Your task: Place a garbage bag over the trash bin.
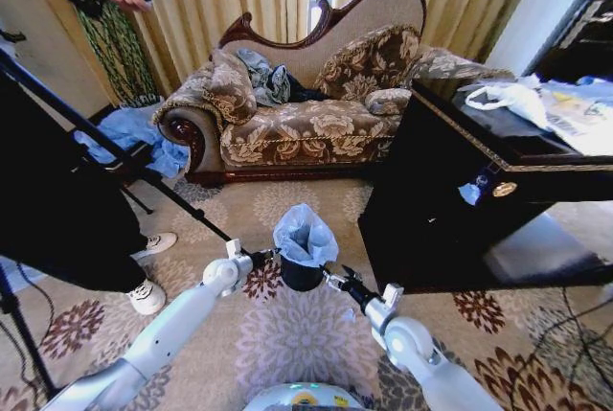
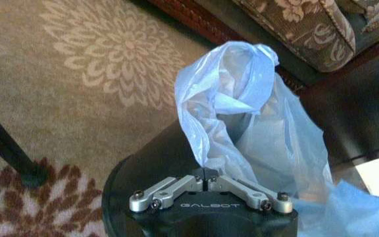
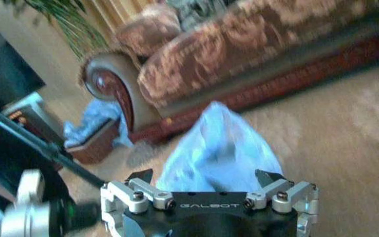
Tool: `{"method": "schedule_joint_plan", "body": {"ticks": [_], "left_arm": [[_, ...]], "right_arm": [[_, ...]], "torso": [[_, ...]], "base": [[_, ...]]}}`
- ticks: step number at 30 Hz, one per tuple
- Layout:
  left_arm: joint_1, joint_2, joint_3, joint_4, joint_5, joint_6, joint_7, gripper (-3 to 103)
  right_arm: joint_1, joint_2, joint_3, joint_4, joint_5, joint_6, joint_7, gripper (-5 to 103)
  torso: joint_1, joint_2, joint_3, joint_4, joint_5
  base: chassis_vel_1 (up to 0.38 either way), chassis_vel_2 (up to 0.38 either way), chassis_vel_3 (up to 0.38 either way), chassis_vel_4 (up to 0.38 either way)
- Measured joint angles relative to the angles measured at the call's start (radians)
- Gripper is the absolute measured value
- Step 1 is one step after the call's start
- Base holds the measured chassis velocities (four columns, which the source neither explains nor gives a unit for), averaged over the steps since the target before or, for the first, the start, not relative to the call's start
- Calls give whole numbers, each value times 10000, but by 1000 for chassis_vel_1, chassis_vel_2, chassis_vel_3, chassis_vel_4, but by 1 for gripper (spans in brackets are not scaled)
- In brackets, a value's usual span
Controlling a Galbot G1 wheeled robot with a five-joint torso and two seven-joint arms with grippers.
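The small black trash bin [image 1: 302, 275] stands on the patterned carpet in front of me. The pale blue garbage bag [image 1: 305, 232] sits in its mouth and bunches upward. My left gripper [image 1: 267, 258] is at the bin's left rim. In the left wrist view the left gripper [image 2: 207, 174] is shut on the edge of the garbage bag [image 2: 242, 113], over the dark bin rim [image 2: 153, 165]. My right gripper [image 1: 336, 278] is at the bin's right side. In the right wrist view the right gripper [image 3: 205, 177] is open, with the garbage bag [image 3: 219, 148] just beyond its fingers.
A brown floral sofa [image 1: 306, 119] stands behind the bin. A black cabinet [image 1: 460, 200] stands close on the right. Tripod legs [image 1: 124, 157] and a person's shoes [image 1: 147, 296] are on the left, with a blue cloth heap [image 1: 129, 133] farther back.
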Motion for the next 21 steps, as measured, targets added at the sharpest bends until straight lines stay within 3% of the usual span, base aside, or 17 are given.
{"method": "schedule_joint_plan", "body": {"ticks": [1,4,10,21], "left_arm": [[71,6,-4,-84,2,30,-1,0],[159,97,-88,-278,-14,58,0,0],[216,154,-160,-315,-24,66,1,0],[498,227,-232,-588,-78,68,-10,0]], "right_arm": [[246,-85,-25,134,65,1,21,100],[706,-219,-234,284,225,-17,89,100],[1120,-178,-745,284,227,-37,147,100],[1936,325,-2406,-284,-864,139,78,100]], "torso": [[1,-1,2,0,-16],[1,0,1,-4,0],[1,0,1,-3,-6],[1,0,1,-4,-6]], "base": [[0,0,0,0],[0,0,0,0],[0,0,0,0],[0,0,0,0]]}}
